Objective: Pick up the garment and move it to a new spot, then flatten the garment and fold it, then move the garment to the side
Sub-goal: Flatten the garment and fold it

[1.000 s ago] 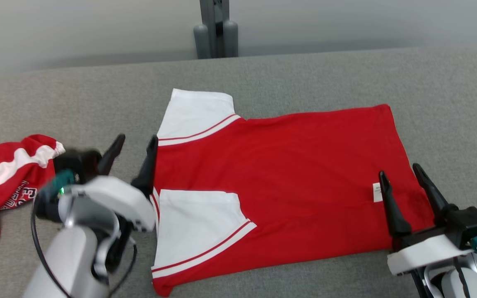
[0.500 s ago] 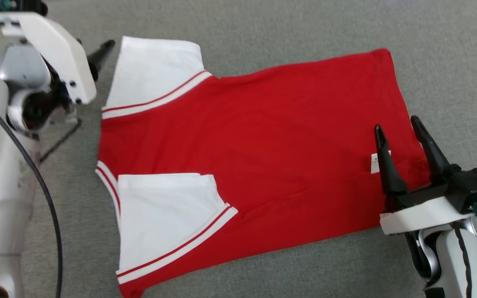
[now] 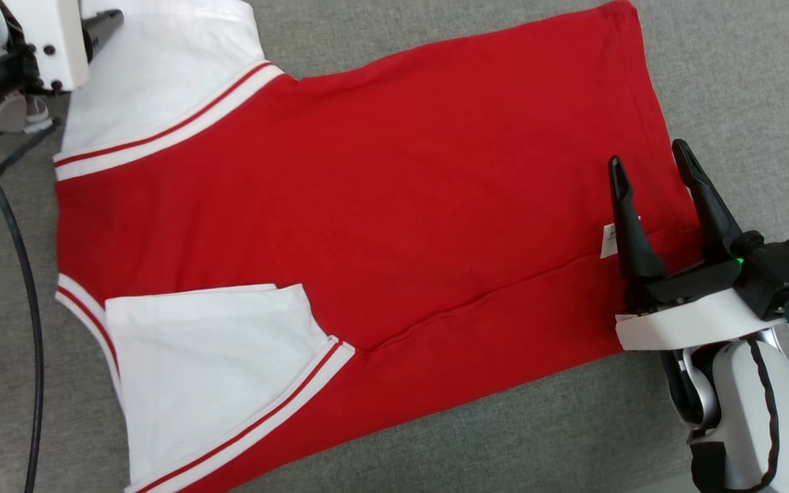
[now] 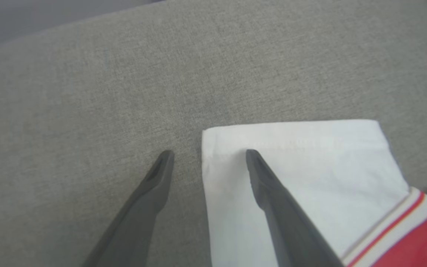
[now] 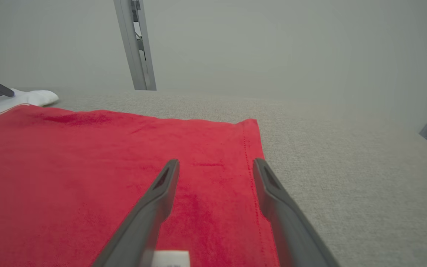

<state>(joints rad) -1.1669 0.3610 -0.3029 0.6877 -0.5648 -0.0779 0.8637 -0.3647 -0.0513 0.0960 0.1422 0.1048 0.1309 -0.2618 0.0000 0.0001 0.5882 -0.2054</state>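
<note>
A red T-shirt point(image 3: 394, 205) with white sleeves lies spread flat across a grey fabric-covered surface point(image 3: 744, 82) in front of the robot, both sleeves at the robot's left and the hem point(image 3: 649, 103) at its right. The left gripper point(image 4: 208, 152) hangs with its 2 dark fingers spread and holding nothing, poised at the outer corner of the far sleeve point(image 4: 302, 178). 1 finger is over the white cloth and the other over bare grey fabric, so the sleeve's side edge runs between them, a stance that looks set for a pinch on that corner. The right gripper point(image 3: 646, 154), likewise released and empty, sits low over the hem end, 1 finger beside the small white label point(image 3: 605, 241) and the other close to the hem's stitched edge. The near sleeve point(image 3: 209, 370) appears tucked in over the red body, and a shallow ridge point(image 3: 504, 294) runs along the body's near side. With the shirt apparently already laid out and an arm stationed at each end, the pairing reads as preparation for a 2-handed fold or a last flattening tug. Whether either gripper's fingertips touch the cloth cannot be told.
</note>
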